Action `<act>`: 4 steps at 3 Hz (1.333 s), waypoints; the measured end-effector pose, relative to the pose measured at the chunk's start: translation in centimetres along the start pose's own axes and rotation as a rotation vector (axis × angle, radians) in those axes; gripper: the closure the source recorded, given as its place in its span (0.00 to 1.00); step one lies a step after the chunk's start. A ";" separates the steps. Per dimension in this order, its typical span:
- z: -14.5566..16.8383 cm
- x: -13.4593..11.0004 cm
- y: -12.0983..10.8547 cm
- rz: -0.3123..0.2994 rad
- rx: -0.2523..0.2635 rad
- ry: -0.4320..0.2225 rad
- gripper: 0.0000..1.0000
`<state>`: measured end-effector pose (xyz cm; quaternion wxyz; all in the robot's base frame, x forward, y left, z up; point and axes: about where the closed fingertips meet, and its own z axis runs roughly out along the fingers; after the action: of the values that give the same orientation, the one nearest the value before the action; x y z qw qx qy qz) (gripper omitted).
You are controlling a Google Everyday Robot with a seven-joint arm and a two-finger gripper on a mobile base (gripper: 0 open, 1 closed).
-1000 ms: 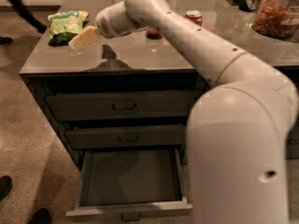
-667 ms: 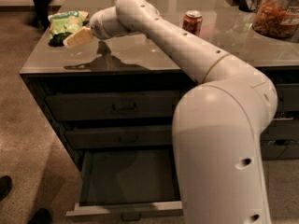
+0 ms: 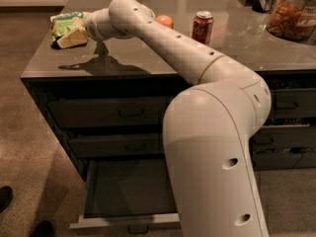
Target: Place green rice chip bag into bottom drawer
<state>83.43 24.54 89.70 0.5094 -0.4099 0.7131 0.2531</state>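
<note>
The green rice chip bag (image 3: 63, 23) lies at the far left corner of the grey countertop (image 3: 148, 58). My gripper (image 3: 72, 36) reaches in from the right and sits at the bag's near right edge, covering part of it. I cannot tell whether it touches the bag. The bottom drawer (image 3: 123, 189) of the dark grey cabinet stands pulled open below, its dark inside showing, with my arm's big white segment (image 3: 217, 157) in front of its right part.
A red soda can (image 3: 202, 26) and a small orange object (image 3: 165, 20) stand mid-counter. A jar of snacks (image 3: 294, 15) is at the far right. Two closed wide drawers (image 3: 123, 113) sit above the open one. Dark shoes (image 3: 6, 197) show at lower left.
My gripper has moved left along the counter, from beside the bag to over its near edge. The bag and the open drawer have not moved.
</note>
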 end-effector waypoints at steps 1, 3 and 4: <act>1.4 0.7 -0.5 0.011 0.003 -0.011 0.00; 5.1 0.3 -2.7 -0.013 0.056 -0.015 0.00; 6.0 0.5 -2.6 -0.013 0.047 0.000 0.00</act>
<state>88.66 27.65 87.29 0.5206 -0.4024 0.7161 0.2328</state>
